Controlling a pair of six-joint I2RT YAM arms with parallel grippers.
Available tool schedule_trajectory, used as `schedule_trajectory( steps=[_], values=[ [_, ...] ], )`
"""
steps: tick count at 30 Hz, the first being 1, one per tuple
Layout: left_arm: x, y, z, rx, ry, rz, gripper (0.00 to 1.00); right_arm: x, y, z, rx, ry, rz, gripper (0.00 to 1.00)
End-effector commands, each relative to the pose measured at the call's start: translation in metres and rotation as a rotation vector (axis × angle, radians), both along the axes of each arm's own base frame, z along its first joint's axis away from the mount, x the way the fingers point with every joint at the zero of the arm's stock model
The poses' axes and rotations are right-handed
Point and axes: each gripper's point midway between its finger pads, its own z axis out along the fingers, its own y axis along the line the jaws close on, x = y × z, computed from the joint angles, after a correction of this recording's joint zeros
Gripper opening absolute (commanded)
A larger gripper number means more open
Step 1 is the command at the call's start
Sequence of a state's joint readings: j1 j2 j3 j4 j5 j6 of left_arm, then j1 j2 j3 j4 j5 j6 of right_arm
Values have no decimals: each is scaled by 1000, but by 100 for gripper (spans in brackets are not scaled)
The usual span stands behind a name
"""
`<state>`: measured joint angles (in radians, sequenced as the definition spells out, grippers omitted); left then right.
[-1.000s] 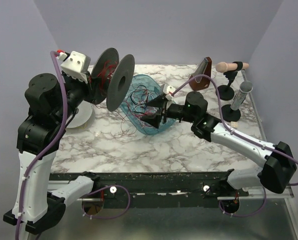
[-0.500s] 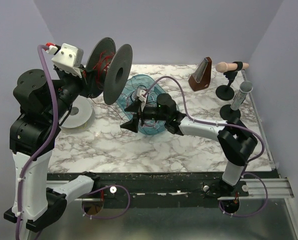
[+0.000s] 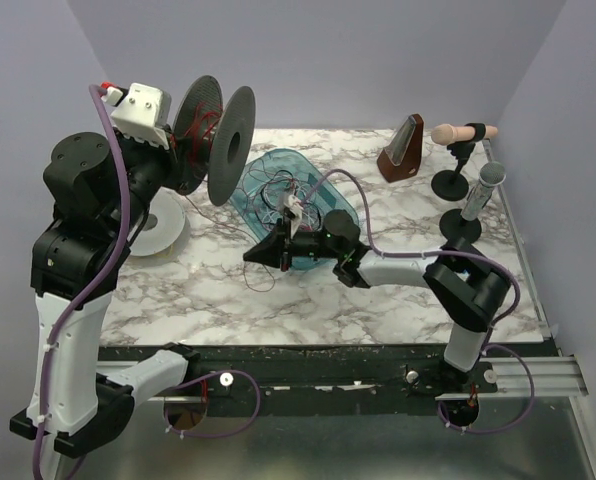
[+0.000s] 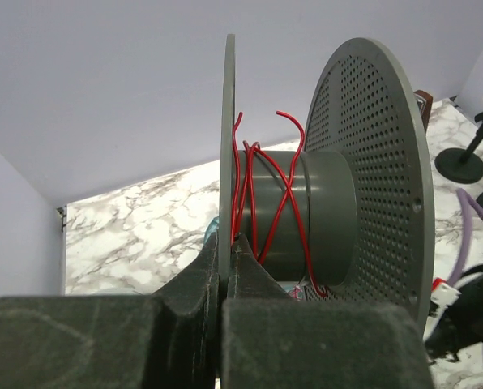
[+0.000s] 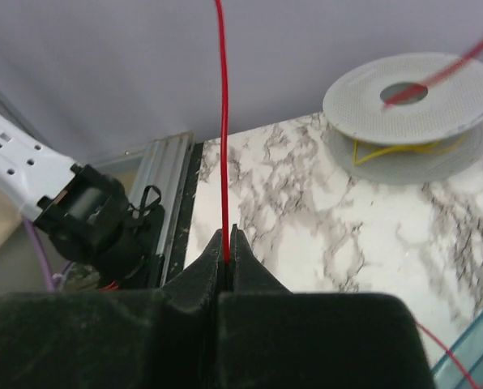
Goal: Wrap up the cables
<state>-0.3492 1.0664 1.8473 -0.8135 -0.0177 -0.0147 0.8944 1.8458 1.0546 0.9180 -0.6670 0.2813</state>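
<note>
Holding the red wire (image 5: 222,121) taut looks key: the right gripper (image 5: 227,241) pinches it beside the central blue tray (image 3: 288,153) of loose cables (image 3: 278,190), while the left gripper (image 4: 225,247) clamps the spool (image 4: 326,211) by its rim, far left

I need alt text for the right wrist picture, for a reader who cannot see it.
The right gripper is shut on a thin red wire that runs straight up out of the picture. Behind it is a marble table, with a pale flat spool of yellow wire at the upper right.
</note>
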Motion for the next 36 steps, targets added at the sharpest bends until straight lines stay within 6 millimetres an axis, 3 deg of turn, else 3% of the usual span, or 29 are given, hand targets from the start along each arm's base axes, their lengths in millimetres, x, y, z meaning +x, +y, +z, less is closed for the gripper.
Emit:
schedule_trajectory(
  steps=[1, 8, 13, 15, 18, 22, 27, 31, 36],
  values=[
    [-3, 10, 33, -35, -121, 45, 0, -12, -40, 19, 121, 74, -45, 1],
    [-33, -22, 34, -60, -119, -178, 0, 69, -82, -12, 38, 272, -358, 1],
    [-66, -48, 26, -21, -116, -396, 0, 102, -96, -7, 16, 279, -435, 1],
    [-83, -61, 2, 50, -65, -528, 0, 117, -113, 0, 26, 290, -487, 1],
    [-91, -60, -52, 191, 42, -600, 0, 132, -143, 11, 35, 284, -556, 1],
    [-89, -46, -124, 419, 139, -628, 0, 123, -155, 25, -91, 158, -524, 2],
    [-64, -25, -176, 595, 173, -549, 0, 85, -149, 33, -215, 120, -320, 4],
    [-29, -10, -186, 659, 153, -397, 0, 61, -139, 59, -277, 71, -225, 3],
    [11, 10, -182, 718, 156, -199, 0, 32, -121, 121, -217, 61, -117, 3]
  ],
)
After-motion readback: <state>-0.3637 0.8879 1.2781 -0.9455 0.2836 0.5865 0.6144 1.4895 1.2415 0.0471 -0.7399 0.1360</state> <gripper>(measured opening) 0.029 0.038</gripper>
